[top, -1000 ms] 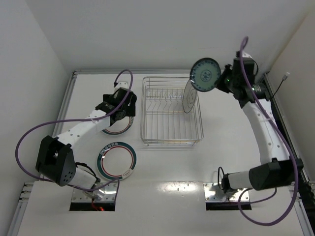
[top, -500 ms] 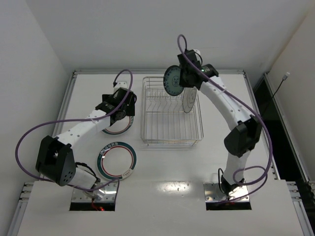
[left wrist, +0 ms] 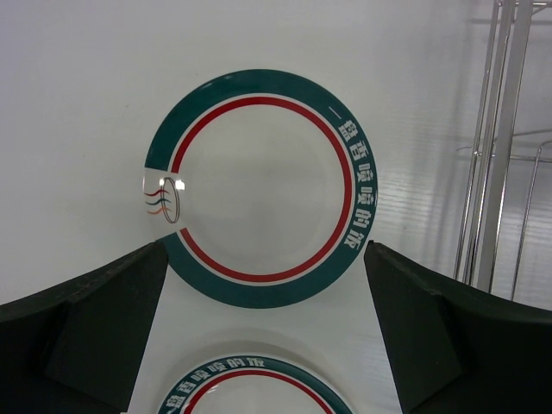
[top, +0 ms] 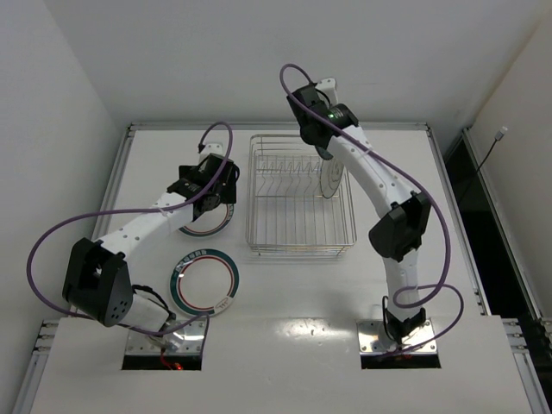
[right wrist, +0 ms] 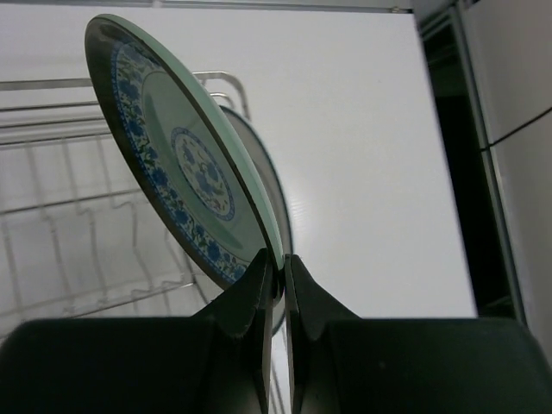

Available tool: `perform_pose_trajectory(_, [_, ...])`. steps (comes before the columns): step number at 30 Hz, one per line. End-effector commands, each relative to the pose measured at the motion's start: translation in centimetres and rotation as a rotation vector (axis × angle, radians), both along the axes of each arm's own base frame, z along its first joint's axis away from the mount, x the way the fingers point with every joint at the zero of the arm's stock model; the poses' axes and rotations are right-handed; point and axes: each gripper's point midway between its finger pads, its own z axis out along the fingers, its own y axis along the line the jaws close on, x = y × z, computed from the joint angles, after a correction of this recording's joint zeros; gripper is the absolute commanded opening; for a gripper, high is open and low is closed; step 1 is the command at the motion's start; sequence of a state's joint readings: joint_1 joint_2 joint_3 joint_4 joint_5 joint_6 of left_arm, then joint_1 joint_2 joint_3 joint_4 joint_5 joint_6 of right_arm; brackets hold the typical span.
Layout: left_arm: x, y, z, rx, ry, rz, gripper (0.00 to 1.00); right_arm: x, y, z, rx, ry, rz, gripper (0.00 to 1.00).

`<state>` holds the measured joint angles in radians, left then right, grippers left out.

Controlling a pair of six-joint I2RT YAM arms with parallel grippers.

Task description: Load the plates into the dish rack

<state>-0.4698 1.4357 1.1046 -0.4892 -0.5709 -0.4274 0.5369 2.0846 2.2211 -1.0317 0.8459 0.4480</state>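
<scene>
Teal-green with blue patterning, the small plate (right wrist: pixel 185 164) is pinched by its rim in our right gripper (right wrist: pixel 276 267), whose fingers press onto either face. We hold it tilted above the far right end of the dish rack (top: pixel 252 194). Just behind it a white plate (top: pixel 330 179) stands upright among the tines. Our left gripper (left wrist: pixel 265 259) hangs spread wide and holds nothing, above a ringed plate (left wrist: pixel 259 185) that lies flat on the table (top: pixel 285 310) just left of the rack. A second ringed plate (top: pixel 205 282) lies nearer our bases, apart from the first.
</scene>
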Motion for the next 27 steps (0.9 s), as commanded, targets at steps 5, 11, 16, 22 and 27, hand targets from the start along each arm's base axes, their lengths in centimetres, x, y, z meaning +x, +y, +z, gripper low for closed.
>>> perform_pose_trajectory(5, [0.5,0.3,2.6,-0.028,-0.071,0.025,0.97,0.6,-1.9,-0.2,-0.186,0.002,-0.072,0.00])
perform_pose_trajectory(11, [0.5,0.3,2.6,-0.028,-0.071,0.025,0.97,0.9,-1.4,-3.4,-0.244,0.070,-0.063,0.00])
perform_pose_trajectory(16, [0.5,0.3,2.6,-0.028,-0.071,0.025,0.97,0.7,0.1,-6.6,-0.235,0.125,-0.036,0.00])
perform_pose_trajectory(22, [0.5,0.3,2.6,-0.028,-0.071,0.025,0.97,-0.1,1.8,-9.3,-0.184,0.184,0.010,0.02])
perform_pose_trajectory(27, [0.5,0.4,2.7,-0.022,-0.074,0.032,0.97,-1.4,3.0,-12.2,-0.077,0.256,0.033,0.29])
